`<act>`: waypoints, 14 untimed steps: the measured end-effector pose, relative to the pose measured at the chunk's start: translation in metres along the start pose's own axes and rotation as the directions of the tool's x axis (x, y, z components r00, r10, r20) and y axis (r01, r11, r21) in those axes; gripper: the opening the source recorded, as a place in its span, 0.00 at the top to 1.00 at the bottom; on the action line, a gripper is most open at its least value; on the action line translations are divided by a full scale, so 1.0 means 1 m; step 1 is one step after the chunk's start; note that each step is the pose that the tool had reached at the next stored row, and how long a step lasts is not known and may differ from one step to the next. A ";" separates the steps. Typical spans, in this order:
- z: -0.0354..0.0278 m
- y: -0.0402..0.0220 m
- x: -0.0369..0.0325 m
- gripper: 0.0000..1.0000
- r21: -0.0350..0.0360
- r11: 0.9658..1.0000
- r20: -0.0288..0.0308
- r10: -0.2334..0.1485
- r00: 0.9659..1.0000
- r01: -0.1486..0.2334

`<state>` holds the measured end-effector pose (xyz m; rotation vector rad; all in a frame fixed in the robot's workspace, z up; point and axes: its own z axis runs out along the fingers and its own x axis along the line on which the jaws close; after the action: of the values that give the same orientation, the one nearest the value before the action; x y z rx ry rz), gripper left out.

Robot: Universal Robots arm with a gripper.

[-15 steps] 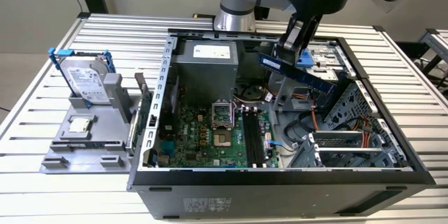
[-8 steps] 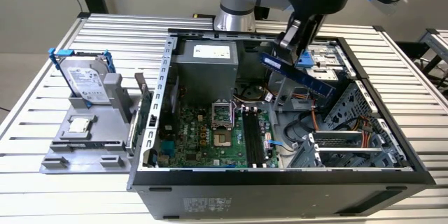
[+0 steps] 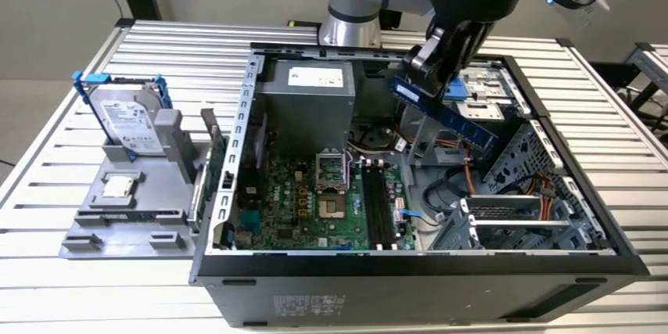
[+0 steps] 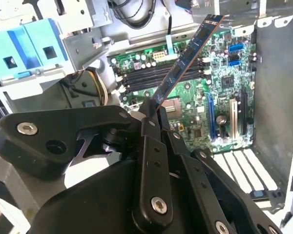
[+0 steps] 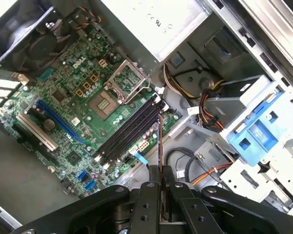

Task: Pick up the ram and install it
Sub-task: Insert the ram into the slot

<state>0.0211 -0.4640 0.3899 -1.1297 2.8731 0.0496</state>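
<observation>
The claw (image 3: 415,76) is clamped shut on the ram (image 3: 447,113) partway along its length. The ram is a thin blue stick whose long axis juts out past the fingertips and slants down over the open computer case (image 3: 418,271). The black memory slots (image 3: 378,207) on the motherboard (image 3: 303,201) lie below the claw, well apart from the stick's lower end. In the second wrist view the stick seems angled across the slots, not lined up with them.

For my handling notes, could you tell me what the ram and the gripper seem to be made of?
The ram: apparently circuit board, blue, matte, thin and stiffly straight. The gripper: black and matte, plastic or coated metal, hard to tell; its screws look like shiny bare metal.
</observation>
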 end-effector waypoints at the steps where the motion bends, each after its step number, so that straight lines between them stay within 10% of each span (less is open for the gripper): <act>1: 0.0000 0.0000 0.0000 1.00 0.001 1.000 0.000 0.014 1.000 -0.014; 8: 0.0006 0.0000 0.0001 1.00 0.006 0.994 0.001 0.106 0.994 -0.106; 14: 0.0013 0.0000 0.0002 1.00 0.011 0.982 0.002 0.186 0.982 -0.186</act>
<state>0.0210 -0.4640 0.3886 -0.8549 2.9649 0.0424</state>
